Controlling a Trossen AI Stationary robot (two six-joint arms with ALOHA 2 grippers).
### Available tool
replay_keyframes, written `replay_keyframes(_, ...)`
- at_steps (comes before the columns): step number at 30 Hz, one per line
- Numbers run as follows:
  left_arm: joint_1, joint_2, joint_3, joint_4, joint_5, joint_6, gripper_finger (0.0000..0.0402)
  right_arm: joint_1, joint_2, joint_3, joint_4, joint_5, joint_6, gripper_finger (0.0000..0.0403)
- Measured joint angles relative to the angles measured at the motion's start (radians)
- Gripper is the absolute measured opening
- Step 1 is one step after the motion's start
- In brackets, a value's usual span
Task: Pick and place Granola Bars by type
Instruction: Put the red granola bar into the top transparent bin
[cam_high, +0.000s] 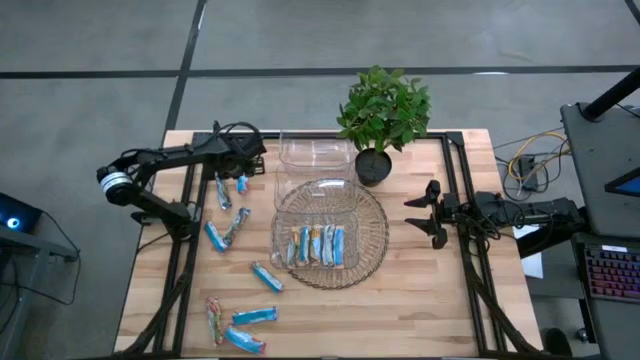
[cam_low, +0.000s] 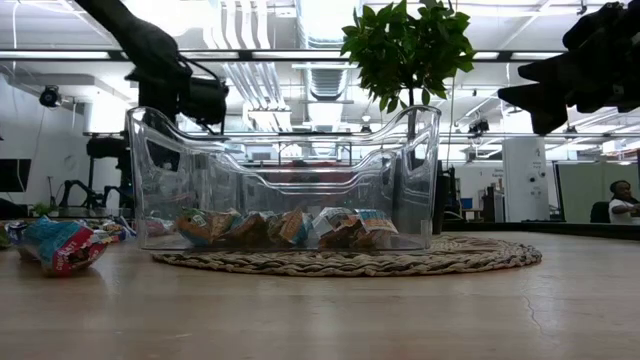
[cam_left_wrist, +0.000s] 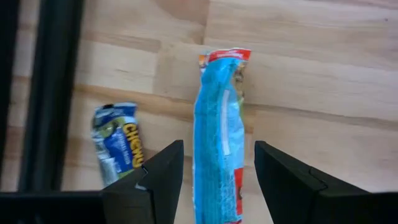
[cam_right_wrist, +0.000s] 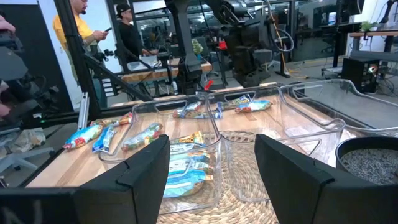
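Pale wooden tabletop (cam_high: 420, 290) planks fill the scene under both arms. At its far left part the left pincer (cam_left_wrist: 217, 171) hangs with fingers spread, empty, straddling a bright blue foil granola bar (cam_left_wrist: 219, 134) lying flat between them; a second blue bar with yellow lettering (cam_left_wrist: 117, 143) lies just beside it. Several more bars (cam_high: 320, 244) lie in a clear plastic container (cam_high: 330, 232) on a round woven mat (cam_high: 378, 240). The right pincer (cam_high: 436, 214) waits open by the right edge, near a potted green plant (cam_high: 384, 112).

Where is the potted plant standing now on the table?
In the high view the potted plant stands at the table's far edge, right of centre, just beyond the round woven mat and beside the empty clear container.
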Motion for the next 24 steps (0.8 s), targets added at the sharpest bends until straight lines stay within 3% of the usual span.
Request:
replay_keyframes(8,0.010,0.000,-0.089,0.093,0.055,0.007,0.0178,0.000,0.000,0.000,0.000,0.000,0.000,0.0224)
replay_keyframes(14,0.011,0.000,-0.165,0.252,0.168,0.023,0.0170,0.000,0.000,0.000,0.000,0.000,0.000,0.0224)
replay_keyframes(17,0.011,0.000,-0.185,0.257,0.175,-0.018,0.0138,0.000,0.000,0.000,0.000,0.000,0.000,0.0224)
replay_keyframes(22,0.011,-0.001,-0.201,0.249,0.166,-0.054,0.0038,0.000,0.000,0.000,0.000,0.000,0.000,0.0224)
replay_keyframes(24,0.011,-0.002,-0.201,0.247,0.166,-0.074,0.0022,0.000,0.000,0.000,0.000,0.000,0.000,0.0224)
